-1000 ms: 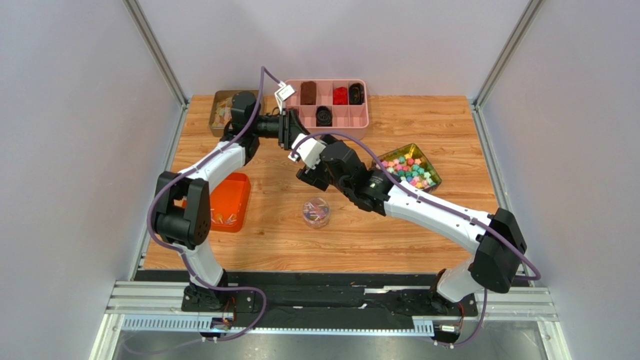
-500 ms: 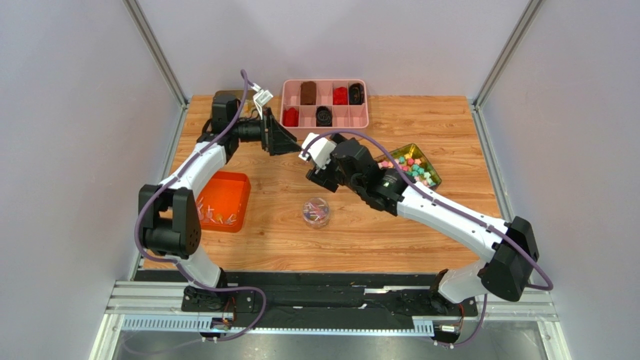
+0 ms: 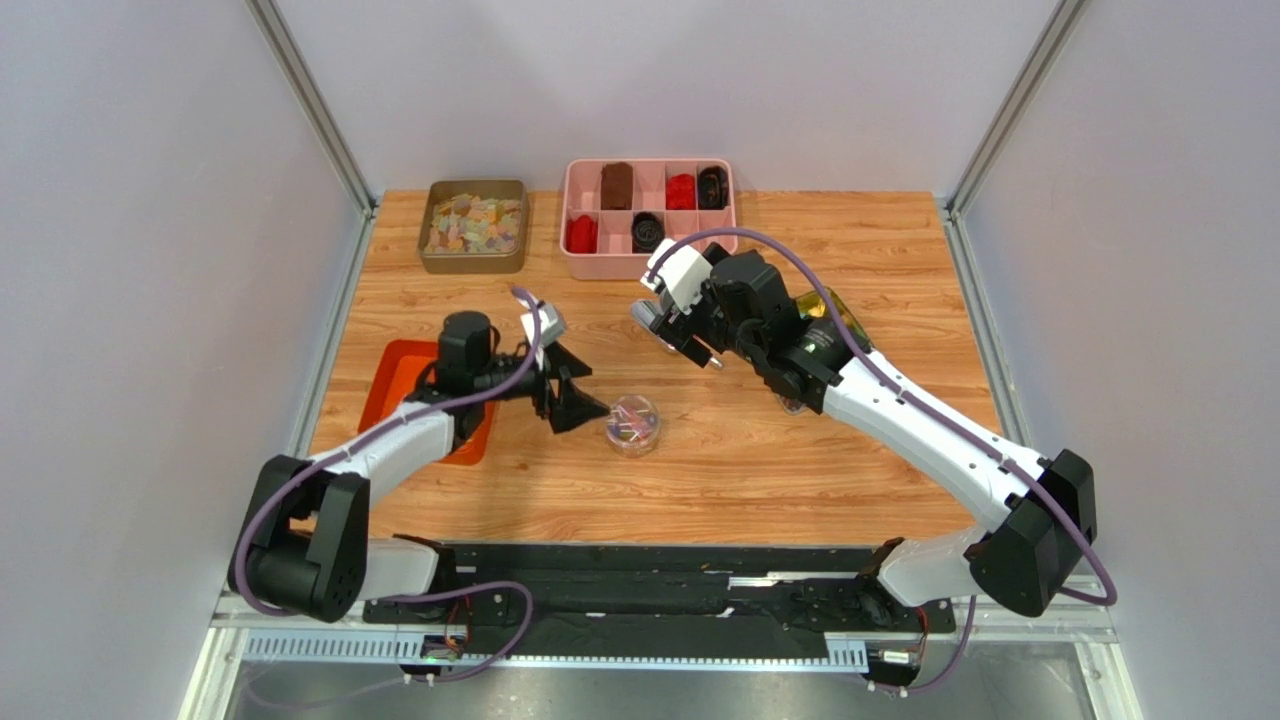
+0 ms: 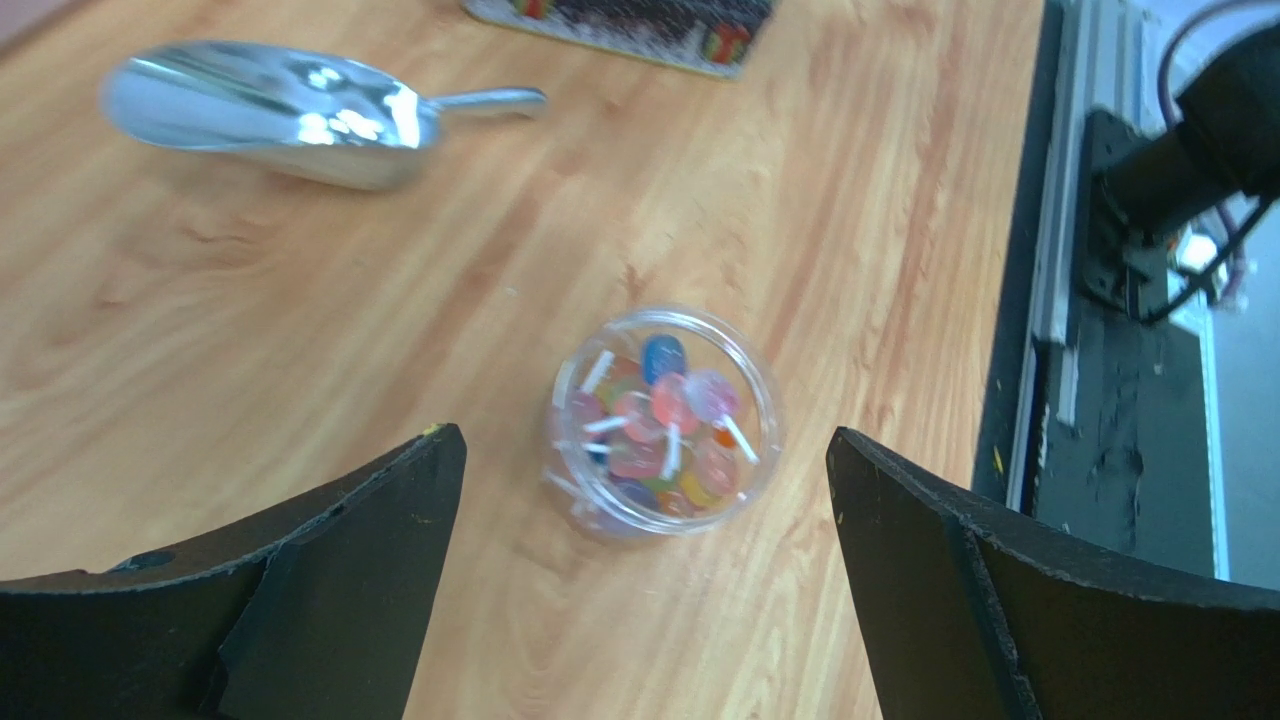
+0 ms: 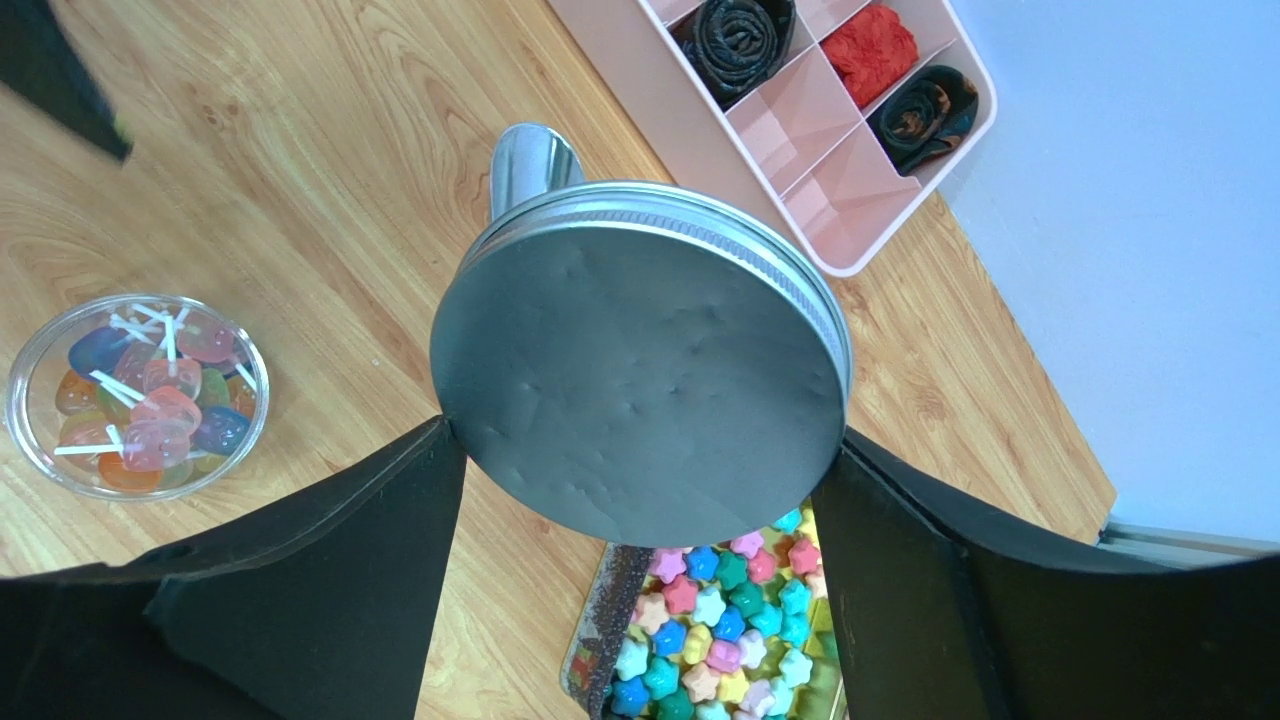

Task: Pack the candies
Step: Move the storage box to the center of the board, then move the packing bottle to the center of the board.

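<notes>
A small clear jar (image 3: pixel 633 423) stands mid-table, holding the candies (image 4: pixel 663 425), shiny pink, blue and purple sweets with white ends. My left gripper (image 3: pixel 579 393) sits low just left of the jar. It is open wide (image 4: pixel 643 450) and touches nothing, with the jar just beyond its fingertips. My right gripper (image 3: pixel 684 333) hovers behind and to the right of the jar. It is shut (image 5: pixel 643 443) on a round silver lid (image 5: pixel 639 360), which is tilted steeply between the fingers. In the right wrist view the jar (image 5: pixel 138 393) lies off to the left, uncovered.
An orange tray (image 3: pixel 394 393) lies under my left arm. A tin of pastel sweets (image 3: pixel 473 225) and a pink divided tray (image 3: pixel 649 210) stand at the back. A tin of star candies (image 5: pixel 721 630) sits below the lid. A metal scoop (image 4: pixel 271 113) lies beyond the jar.
My left arm swung from the pink tray at the back down to the jar's left side, and its jaws opened wide. My right arm carried the lid back and right, away from the jar.
</notes>
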Robot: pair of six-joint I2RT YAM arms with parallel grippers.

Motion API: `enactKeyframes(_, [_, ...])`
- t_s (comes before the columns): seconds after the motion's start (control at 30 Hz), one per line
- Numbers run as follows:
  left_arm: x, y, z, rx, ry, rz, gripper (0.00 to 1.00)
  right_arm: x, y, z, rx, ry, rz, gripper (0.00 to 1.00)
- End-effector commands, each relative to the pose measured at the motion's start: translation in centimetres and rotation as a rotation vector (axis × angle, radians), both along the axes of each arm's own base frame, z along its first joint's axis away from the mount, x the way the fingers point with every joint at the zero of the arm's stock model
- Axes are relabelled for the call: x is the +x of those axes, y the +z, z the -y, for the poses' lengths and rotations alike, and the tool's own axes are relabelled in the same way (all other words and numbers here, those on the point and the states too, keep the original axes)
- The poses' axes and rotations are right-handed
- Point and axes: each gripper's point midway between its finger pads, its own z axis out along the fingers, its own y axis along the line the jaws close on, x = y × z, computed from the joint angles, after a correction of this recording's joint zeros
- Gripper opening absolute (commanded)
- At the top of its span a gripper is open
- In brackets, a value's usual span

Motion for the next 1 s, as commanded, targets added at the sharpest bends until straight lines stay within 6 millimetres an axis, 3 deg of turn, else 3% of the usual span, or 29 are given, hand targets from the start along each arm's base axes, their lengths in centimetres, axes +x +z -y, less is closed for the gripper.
enactKeyframes(0.0, [-0.5, 1.7, 1.6, -0.037, -0.025, 0.237, 0.99, 0.0, 3.1, -0.1, 0.065, 0.007, 0.045, 0.41])
enactKeyframes(0.17, [-1.3, -1.0, 1.4, -0.013, -0.025, 0.256, 0.99, 0.1, 3.1, 0.0, 0.050, 0.010, 0.055, 0.41])
enactKeyframes(0.57, [-3.9, -4.4, 2.8, -0.019, -0.101, 0.167, 0.99, -0.9, 3.8, 0.9, 0.059, 0.013, 0.069, 0.42])
enactKeyframes(0.83, [-3.0, -7.6, 4.1, 0.045, -0.023, 0.141, 0.99, -0.1, 4.9, 1.5, 0.019, -0.029, 0.095, 0.43])
enactKeyframes(0.97, [-3.1, -8.1, 4.8, 0.056, -0.021, 0.161, 0.99, 0.2, 5.0, 1.4, 0.015, -0.034, 0.091, 0.44])
